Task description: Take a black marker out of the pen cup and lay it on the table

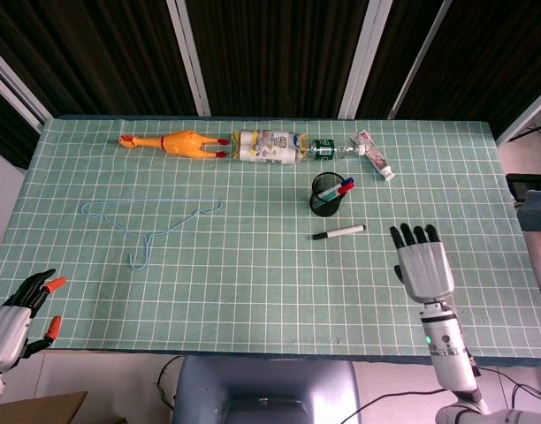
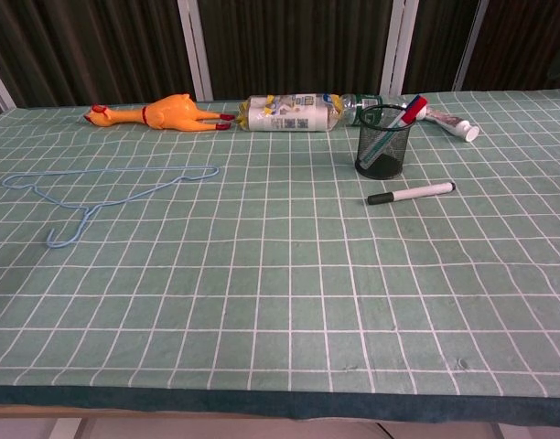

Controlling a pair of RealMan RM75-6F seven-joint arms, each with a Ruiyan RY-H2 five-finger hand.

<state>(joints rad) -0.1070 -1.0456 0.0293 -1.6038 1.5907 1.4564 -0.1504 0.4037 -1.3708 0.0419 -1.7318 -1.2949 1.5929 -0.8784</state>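
The black marker [image 1: 338, 233] [image 2: 411, 194], white-bodied with a black cap, lies flat on the green mat just in front of the black mesh pen cup [image 1: 325, 194] [image 2: 382, 142]. Red and blue pens still stand in the cup. My right hand [image 1: 422, 262] is near the table's front right, fingers spread flat and holding nothing, well clear of the marker. Off the front left corner, my left hand [image 1: 12, 322] hangs with fingers apart and empty. The chest view shows neither hand.
Along the far edge lie a rubber chicken [image 1: 175, 142], a plastic bottle on its side [image 1: 275, 147] and a toothpaste tube [image 1: 375, 156]. A blue wire hanger [image 1: 147, 223] rests on the left half of the mat.
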